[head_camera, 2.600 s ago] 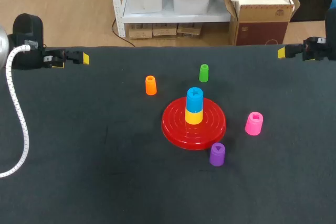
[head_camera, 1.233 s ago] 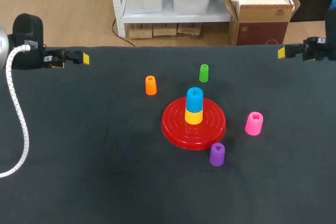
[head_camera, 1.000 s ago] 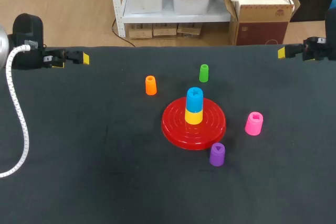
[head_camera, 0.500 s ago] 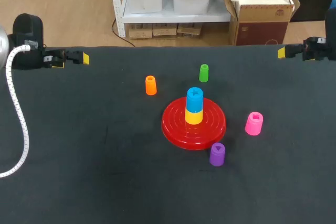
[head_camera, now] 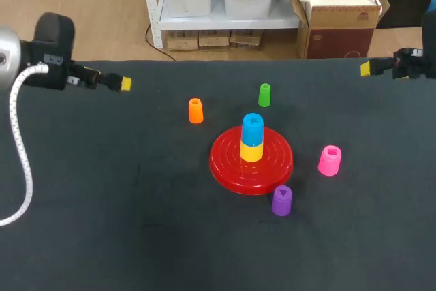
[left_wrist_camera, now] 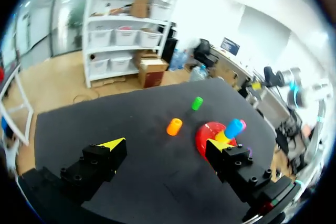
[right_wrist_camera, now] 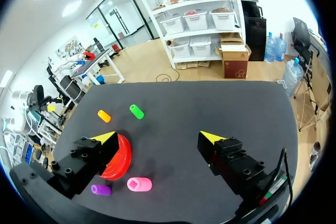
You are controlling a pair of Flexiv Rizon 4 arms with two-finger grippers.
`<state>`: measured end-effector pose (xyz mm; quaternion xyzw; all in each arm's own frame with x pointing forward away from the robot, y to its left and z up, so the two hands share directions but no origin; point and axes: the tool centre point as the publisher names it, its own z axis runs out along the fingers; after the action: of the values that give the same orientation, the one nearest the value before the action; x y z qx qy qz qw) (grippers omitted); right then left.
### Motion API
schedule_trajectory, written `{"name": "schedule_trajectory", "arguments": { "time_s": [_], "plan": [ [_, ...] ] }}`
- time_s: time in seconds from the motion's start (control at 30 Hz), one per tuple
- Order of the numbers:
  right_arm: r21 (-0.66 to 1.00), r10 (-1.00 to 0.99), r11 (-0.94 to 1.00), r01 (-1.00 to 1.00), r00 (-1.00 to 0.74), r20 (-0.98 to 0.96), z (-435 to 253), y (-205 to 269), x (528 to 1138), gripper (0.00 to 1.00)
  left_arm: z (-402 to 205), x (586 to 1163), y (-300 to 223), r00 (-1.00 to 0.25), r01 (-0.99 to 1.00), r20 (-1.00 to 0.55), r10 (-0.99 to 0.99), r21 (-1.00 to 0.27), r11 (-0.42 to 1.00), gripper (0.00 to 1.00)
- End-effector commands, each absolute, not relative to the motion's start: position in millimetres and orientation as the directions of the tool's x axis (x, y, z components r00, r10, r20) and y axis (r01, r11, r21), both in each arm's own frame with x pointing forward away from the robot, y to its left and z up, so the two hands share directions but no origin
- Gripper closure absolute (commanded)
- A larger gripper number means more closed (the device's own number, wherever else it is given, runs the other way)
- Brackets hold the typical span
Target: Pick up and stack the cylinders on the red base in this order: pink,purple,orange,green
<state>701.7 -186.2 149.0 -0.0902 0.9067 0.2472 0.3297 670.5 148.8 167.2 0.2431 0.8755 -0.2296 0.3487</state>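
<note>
Standing upright on the black worktop (head_camera: pixel 136 223), long axes vertical: pink cylinder (head_camera: pixel 329 160) to the right of the red base (head_camera: pixel 228 163), purple cylinder (head_camera: pixel 282 200) just beside its near rim, orange cylinder (head_camera: pixel 195 110) and green cylinder (head_camera: pixel 264 95) on its far side. A blue-over-yellow stack (head_camera: pixel 252 138) occupies the base's centre. My left pincer (left_wrist_camera: pixel 164 144) and right pincer (right_wrist_camera: pixel 157 137) hang spread and empty near the worktop's far corners.
</note>
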Motion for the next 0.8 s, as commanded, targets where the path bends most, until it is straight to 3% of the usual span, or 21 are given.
{"name": "schedule_trajectory", "arguments": {
  "time_s": [0.03, 0.07, 0.27, 0.8],
  "plan": [
    [0.386, 0.0, 0.864, -0.323, -0.766, -0.643, 149.3, -185.3, 701.1, 0.0, 171.9, 646.7, 158.0, -0.253, 0.926, -0.782, 0.569, -0.025, 0.377, 0.0],
    [0.386, 0.0, 0.864, -0.323, -0.766, -0.643, 149.3, -185.3, 701.1, 0.0, 174.1, 636.9, 156.9, -0.177, 0.957, -0.76, 0.625, 0.017, 0.291, 0.0],
    [0.386, 0.0, 0.864, -0.323, -0.766, -0.643, 149.3, -185.3, 701.1, 0.0, 192.9, 617.7, 146.0, -0.055, 0.981, -0.753, 0.655, 0.082, 0.176, 0.0],
    [0.386, 0.0, 0.864, -0.323, -0.766, -0.643, 149.3, -185.3, 701.1, 0.0, 192.9, 598.2, 128.2, -0.007, 0.991, -0.737, 0.676, 0.085, 0.103, 0.0]
  ]
}}
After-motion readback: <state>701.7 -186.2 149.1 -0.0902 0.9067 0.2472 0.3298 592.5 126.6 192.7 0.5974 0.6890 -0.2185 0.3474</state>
